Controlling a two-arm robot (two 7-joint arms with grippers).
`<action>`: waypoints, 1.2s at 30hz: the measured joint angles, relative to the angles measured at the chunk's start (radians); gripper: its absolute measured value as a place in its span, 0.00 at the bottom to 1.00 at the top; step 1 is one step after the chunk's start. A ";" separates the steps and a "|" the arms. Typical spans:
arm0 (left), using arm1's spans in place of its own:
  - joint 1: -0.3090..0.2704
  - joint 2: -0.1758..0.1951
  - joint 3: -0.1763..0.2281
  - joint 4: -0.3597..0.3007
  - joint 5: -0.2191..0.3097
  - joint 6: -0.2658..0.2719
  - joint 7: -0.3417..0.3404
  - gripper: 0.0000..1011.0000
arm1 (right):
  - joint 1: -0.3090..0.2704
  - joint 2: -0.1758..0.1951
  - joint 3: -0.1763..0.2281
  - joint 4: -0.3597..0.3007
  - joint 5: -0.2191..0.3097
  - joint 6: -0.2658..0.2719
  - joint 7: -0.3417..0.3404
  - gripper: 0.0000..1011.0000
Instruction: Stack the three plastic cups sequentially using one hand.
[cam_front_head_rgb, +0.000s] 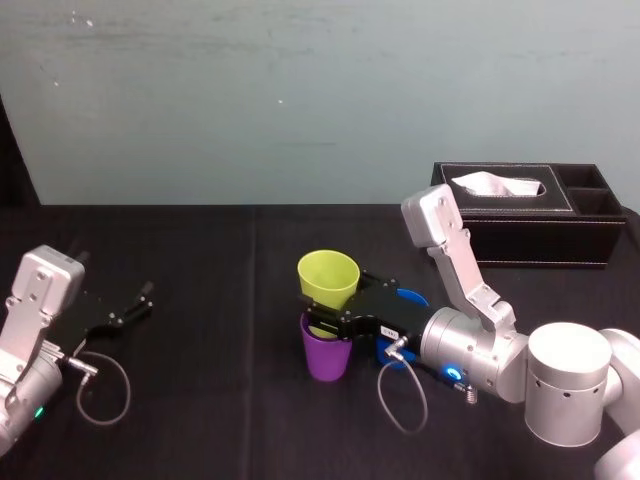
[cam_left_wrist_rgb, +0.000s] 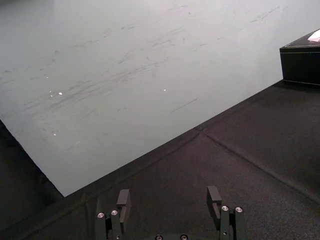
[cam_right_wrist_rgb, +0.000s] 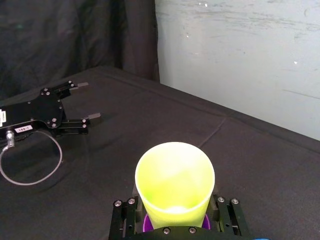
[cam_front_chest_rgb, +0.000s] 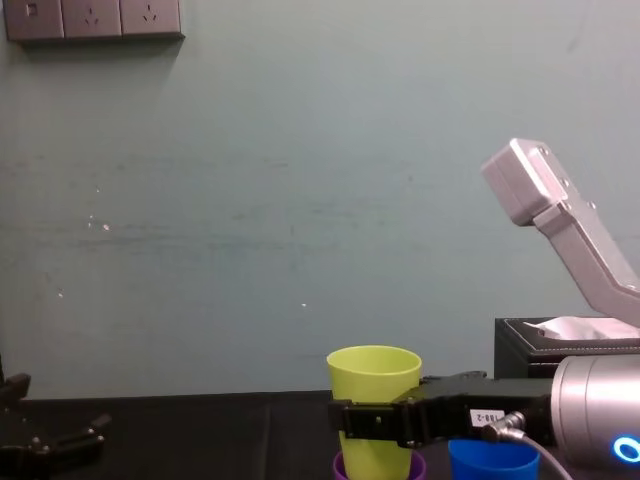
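yellow-green cup, purple cup, bright blue cup; black table, black tissue box; pale teal wall

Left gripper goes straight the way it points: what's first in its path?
Looks free: the left gripper faces bare tablecloth, then the wall. The tissue box sits off to the side, probably clear.

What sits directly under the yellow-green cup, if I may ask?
The purple cup, upright; the yellow-green cup dips its base into its mouth, clamped by the right gripper. The purple cup's inside is covered. The left gripper rests parked at left.
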 joint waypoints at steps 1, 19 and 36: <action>0.000 0.000 0.000 0.000 0.000 0.000 0.000 0.99 | 0.000 0.000 0.000 0.001 -0.001 -0.001 0.000 0.72; 0.000 0.000 0.000 0.000 0.000 0.000 0.000 0.99 | 0.002 -0.002 -0.004 0.008 -0.008 -0.004 0.000 0.82; 0.000 0.000 0.000 0.000 0.000 0.000 0.000 0.99 | 0.001 -0.001 -0.002 0.006 -0.008 -0.004 0.000 0.99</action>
